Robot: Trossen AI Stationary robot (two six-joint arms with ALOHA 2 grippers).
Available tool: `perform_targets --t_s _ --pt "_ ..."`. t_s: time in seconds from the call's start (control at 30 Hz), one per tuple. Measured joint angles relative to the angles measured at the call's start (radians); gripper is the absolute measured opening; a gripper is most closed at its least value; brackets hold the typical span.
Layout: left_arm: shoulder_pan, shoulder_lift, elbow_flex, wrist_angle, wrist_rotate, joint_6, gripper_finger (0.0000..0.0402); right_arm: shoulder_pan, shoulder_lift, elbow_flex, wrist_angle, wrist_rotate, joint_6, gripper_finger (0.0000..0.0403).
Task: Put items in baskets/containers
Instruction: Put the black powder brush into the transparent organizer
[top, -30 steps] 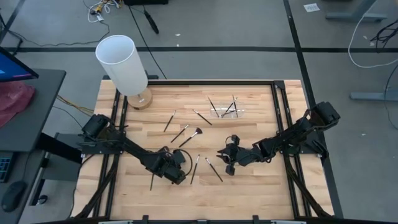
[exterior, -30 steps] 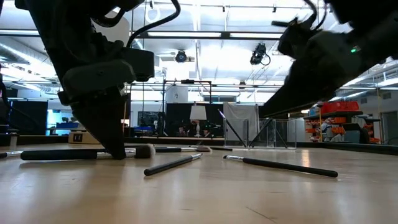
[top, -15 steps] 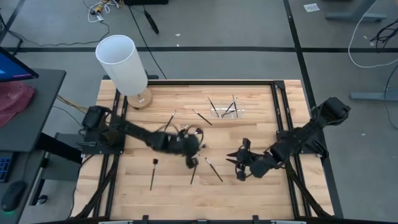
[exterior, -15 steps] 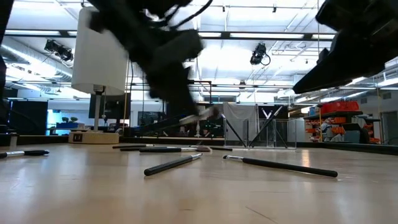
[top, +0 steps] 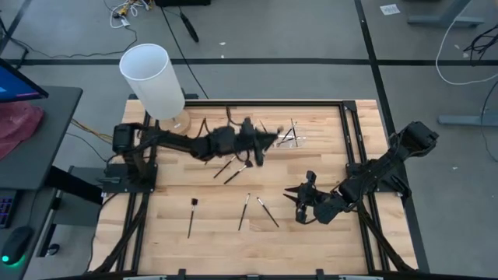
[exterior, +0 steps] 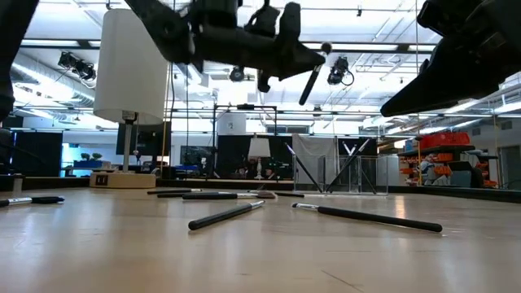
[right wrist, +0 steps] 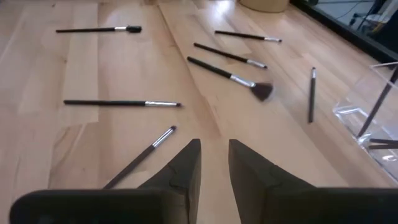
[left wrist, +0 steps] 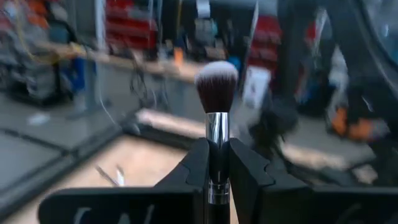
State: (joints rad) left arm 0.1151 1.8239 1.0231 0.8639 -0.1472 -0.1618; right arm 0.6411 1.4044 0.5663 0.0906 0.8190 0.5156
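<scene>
My left gripper (top: pixel 258 148) is over the far middle of the table, shut on a makeup brush (left wrist: pixel 216 112) with a fluffy dark, white-tipped head and a silver ferrule. It is just left of the clear plastic holder (top: pixel 285 138), which has several thin brushes standing in it. My right gripper (top: pixel 299 204) hovers open and empty at the near right. Several slim brushes lie flat on the wood: one at the near left (top: pixel 191 218), two at the near middle (top: pixel 243 210) (top: pixel 267 211), and a fan brush (top: pixel 237 173) under the left arm. My left gripper pinches the brush between its two fingers, at the silver ferrule (left wrist: pixel 216 184). The head sticks out past the fingertips. The brush (exterior: pixel 313 78) is lifted well clear of the table and tilted.
A tall white cylinder (top: pixel 152 78) on a round wooden base stands at the far left corner. Black frame rails (top: pixel 350 140) run along the table's sides. The clear holder also shows in the right wrist view (right wrist: pixel 373 102).
My left gripper has risen from the near left of the table with the fluffy brush and swung toward the far edge and right, up to the clear holder. My right gripper has drawn back a little toward the near right.
</scene>
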Motion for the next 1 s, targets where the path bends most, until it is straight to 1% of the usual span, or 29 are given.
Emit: perform_targets --t_s 0.2,0.33,0.47,0.6,0.8,0.93,1.0 --pt "0.106 0.162 0.001 0.322 0.052 -0.013 0.004 0.0 0.0 0.0 0.011 0.004 -0.009 0.0084" --pt "0.15 0.267 0.001 0.444 0.054 -0.028 0.004 0.0 0.0 0.0 0.014 0.004 -0.011 0.0084" --pt "0.172 0.342 0.0 0.497 0.032 -0.023 0.004 0.0 0.0 0.0 0.014 0.004 -0.011 0.0084" --pt "0.176 0.391 0.006 0.535 0.022 -0.001 0.004 0.0 0.0 0.0 0.029 0.004 -0.024 0.0084" --pt "0.173 0.415 0.027 0.524 0.021 0.002 0.004 0.0 0.0 0.0 0.037 0.004 -0.028 0.0084" --pt "0.167 0.415 0.027 0.507 0.02 0.002 0.0055 0.0 0.0 0.0 0.037 0.004 -0.031 0.0084" --pt "0.166 0.415 0.027 0.503 0.021 0.002 0.0056 0.0 0.0 0.0 0.037 0.004 -0.031 0.0084"
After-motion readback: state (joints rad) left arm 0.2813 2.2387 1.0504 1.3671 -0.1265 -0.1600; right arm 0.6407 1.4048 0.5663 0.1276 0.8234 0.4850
